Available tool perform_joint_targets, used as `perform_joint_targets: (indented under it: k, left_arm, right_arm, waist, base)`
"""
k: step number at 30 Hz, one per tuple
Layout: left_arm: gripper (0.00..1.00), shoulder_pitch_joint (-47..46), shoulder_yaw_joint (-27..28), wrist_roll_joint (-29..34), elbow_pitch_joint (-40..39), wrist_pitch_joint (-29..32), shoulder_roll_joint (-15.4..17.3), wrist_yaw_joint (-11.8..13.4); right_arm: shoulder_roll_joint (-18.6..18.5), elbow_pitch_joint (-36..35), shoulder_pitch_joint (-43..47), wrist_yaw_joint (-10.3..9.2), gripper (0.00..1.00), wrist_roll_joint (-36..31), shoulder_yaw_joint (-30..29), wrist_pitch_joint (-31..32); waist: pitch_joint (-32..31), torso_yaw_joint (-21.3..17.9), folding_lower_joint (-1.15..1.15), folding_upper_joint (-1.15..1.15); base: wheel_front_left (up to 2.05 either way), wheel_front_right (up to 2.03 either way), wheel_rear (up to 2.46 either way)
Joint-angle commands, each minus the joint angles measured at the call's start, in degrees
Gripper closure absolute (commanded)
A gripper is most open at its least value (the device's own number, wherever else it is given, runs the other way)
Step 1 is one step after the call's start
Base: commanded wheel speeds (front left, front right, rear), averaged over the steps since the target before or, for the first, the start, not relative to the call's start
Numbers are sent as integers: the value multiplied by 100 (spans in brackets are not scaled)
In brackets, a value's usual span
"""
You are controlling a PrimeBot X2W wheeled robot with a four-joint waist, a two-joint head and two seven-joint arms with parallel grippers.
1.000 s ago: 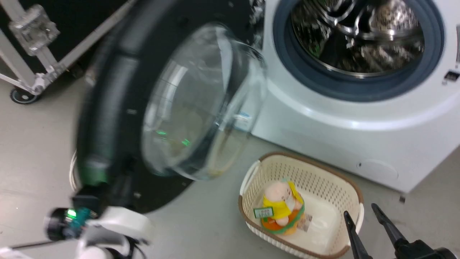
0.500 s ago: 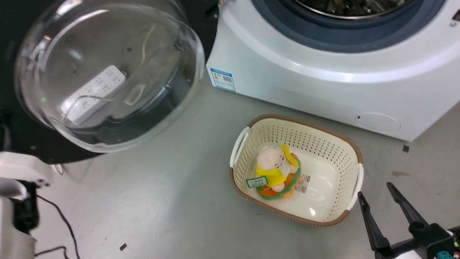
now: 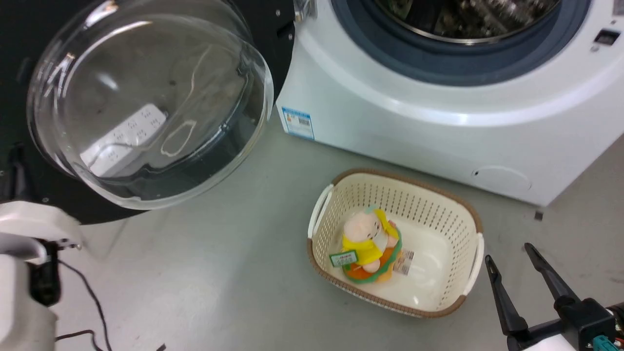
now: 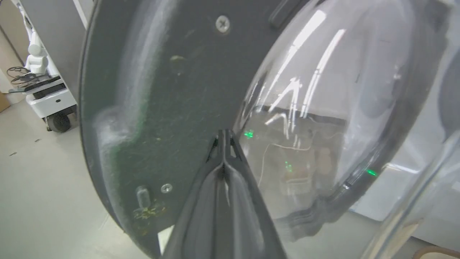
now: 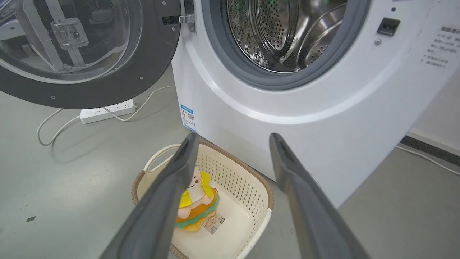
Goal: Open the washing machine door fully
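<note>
- Clearly, the washing machine door (image 3: 146, 107) is standing swung wide, off at ten o'clock in the head view, with its bulging glass bowl facing out and the drum mouth uncovered.
- Its hinge side is sitting against the front corner of the white washing machine (image 3: 414, 126), which is filling the one o'clock part of that view.
- In the left wrist view, the left gripper (image 4: 223, 135) is pointing at the door (image 4: 161, 90) with its two fingers pressed together and nothing between them.
- Their tips are lying over the dark inner face, just beside the edge of the glass at twelve o'clock from the wrist; whether they are touching it cannot be told.
- The left arm's pale forearm (image 3: 24, 243) is showing at eight o'clock in the head view, below the door's lower rim.
- The right gripper (image 3: 508, 252) is hanging at four o'clock with its fingers spread and empty, well apart from the door.
- In the right wrist view, that gripper (image 5: 233, 136) is looking over a cream basket (image 5: 251, 187) towards the machine, the door (image 5: 107, 90) lying at ten o'clock.
- The basket (image 3: 468, 219) is sitting on the grey floor (image 3: 219, 273) just before the machine, at five o'clock.
- A plush toy (image 3: 368, 239) in yellow and orange is lying inside it.
- A white power strip (image 5: 107, 109) is lying on the floor beneath the door.
</note>
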Motion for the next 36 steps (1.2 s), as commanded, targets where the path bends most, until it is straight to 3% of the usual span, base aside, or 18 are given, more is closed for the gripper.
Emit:
perform_joint_targets:
  k: [1,7,15,20,25,32,33,34,35,36]
  left_arm:
    - [100,36,-76,63,-132,-45,-102,-33]
    - [100,474,-456,227,-894,-68,-518,-93]
    - [100,1522,-874,156,-2054,-49,-1189,16]
    - [100,2093,-1098,108,-2385,-54,-1519,55]
    - [100,2582,-1451,442,-2499,-73,-1689,88]
    - [100,2900,-1502,741,-2719,-78,-1806,105]
    - [82,2986,-1509,854,-2738,-78,-1825,95]
    - [50,3019,-1511,919,-2744,-78,-1831,98]
    - [50,3019,-1511,919,-2744,-78,-1831,98]
    - [0,3070,-1491,1010,-2757,-79,-1857,101]
  right_arm:
    - [62,15,-101,3,0,28,-31,-26]
    - [204,41,-77,3,0,111,-122,-26]
    - [391,-55,-82,3,0,153,-287,-26]
    - [450,-143,-18,3,0,144,-307,-26]
    - [507,-207,75,3,0,128,-209,-26]
    - [546,-201,190,3,0,152,-182,-26]
    - [552,-191,242,3,0,164,-189,-26]
    - [555,-184,266,3,0,169,-185,-26]
    - [555,-184,266,3,0,169,-185,-26]
    - [558,-175,302,3,0,179,-185,-26]
  waist:
    - [-212,-27,0,0]
    - [-746,-193,0,0]
    - [-1346,-811,0,0]
    - [-1507,-1142,0,0]
    - [-1533,-1503,0,0]
    - [-1529,-1848,0,0]
    - [-1527,-1941,0,0]
    - [-1523,-1987,0,0]
    - [-1523,-1987,0,0]
    - [-1509,-2056,0,0]
  base:
    - [0,0,0]
    - [0,0,0]
    - [0,0,0]
    - [0,0,0]
    - [0,0,0]
    - [0,0,0]
    - [0,0,0]
    - [0,0,0]
    - [0,0,0]
    - [0,0,0]
